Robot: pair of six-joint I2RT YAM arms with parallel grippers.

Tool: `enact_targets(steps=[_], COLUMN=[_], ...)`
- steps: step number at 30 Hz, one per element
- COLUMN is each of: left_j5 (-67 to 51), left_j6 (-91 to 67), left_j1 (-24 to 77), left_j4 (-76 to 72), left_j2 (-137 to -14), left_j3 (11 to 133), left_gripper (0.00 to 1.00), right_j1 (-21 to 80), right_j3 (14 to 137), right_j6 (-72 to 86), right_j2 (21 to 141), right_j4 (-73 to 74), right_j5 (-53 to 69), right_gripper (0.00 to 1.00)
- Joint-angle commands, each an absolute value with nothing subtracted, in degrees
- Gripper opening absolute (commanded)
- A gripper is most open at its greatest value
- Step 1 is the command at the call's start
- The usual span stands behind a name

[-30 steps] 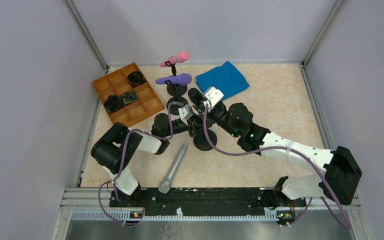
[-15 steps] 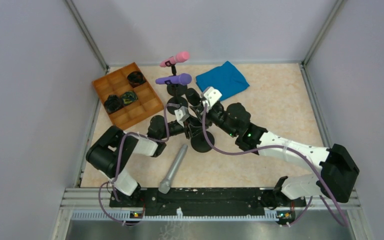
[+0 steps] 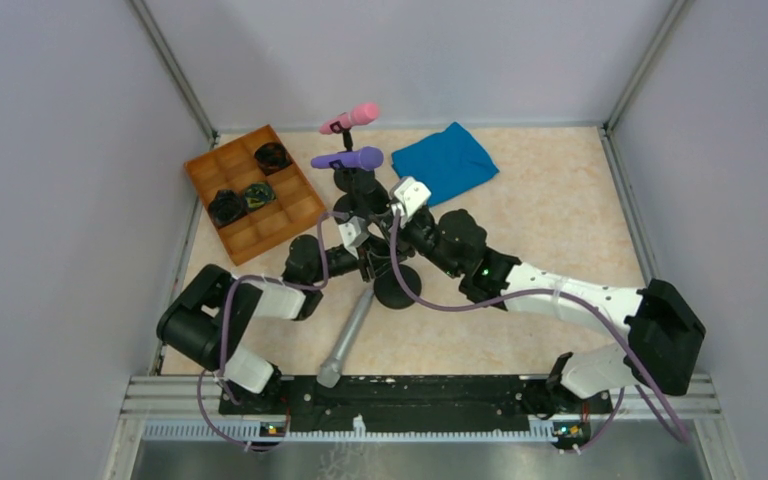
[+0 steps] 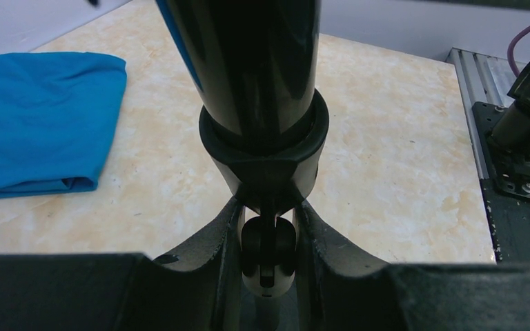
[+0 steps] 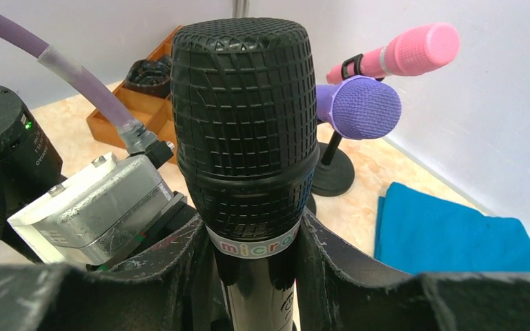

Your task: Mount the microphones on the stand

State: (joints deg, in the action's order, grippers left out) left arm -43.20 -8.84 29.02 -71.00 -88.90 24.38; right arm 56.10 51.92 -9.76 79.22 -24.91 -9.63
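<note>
Orange tray (image 3: 250,190) sits well left of the stand (image 3: 397,290), and the silver mic (image 3: 348,335) lies on the table (image 3: 560,220) just near-left of its base. Left jaws are pinched tight on the stand's clip (image 4: 266,148), while right jaws clamp the black mic (image 5: 245,117) running through that clip. Blue cloth (image 3: 445,160) is back-right of the stand, with open table out to the right edge.

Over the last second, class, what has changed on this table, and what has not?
Both arms shifted slightly left together. The right fingers kept their grip on the black microphone and the left fingers on the stand clip. The stand's base slid left with them. Nothing was taken or released. The grey microphone, pink microphone, purple microphone, blue cloth and tray stayed put.
</note>
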Motion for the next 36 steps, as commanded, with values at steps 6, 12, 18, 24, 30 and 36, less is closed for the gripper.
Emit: enact_targets(steps=[6,12,18,24,30,36], left_j5=[-39.2,-36.2,-35.1,-34.2,-33.7,-33.5], left_j6=[-5.3,-1.6,-2.2,-2.9,-3.9,-4.4], left_j1=[25.2,25.2,24.8,22.8,21.0,20.4], left_j4=[-68.7,-61.4,-62.6,-64.0,-64.3,-64.4], left_j2=[-78.6,-73.7,-73.4,-72.6,-73.0,-73.2], left_j3=[21.3,20.5,19.0,16.9,17.0,16.9], left_gripper=[0.00,0.00,0.00,0.00,0.00,0.00], right_j1=[60.3,60.9,61.1,61.6,62.2,63.1], right_j3=[45.1,44.6,44.2,43.4,42.7,42.0], right_j6=[-3.3,-3.1,-2.9,-2.9,-3.1,-2.4], right_j2=[90.1,91.7,92.6,93.3,93.4,94.4], right_j4=[4.8,3.0,2.6,2.3,1.6,0.4], right_j5=[-13.7,-15.6,-16.0,-15.8,-15.4,-15.4], right_gripper=[0.00,0.00,0.00,0.00,0.00,0.00])
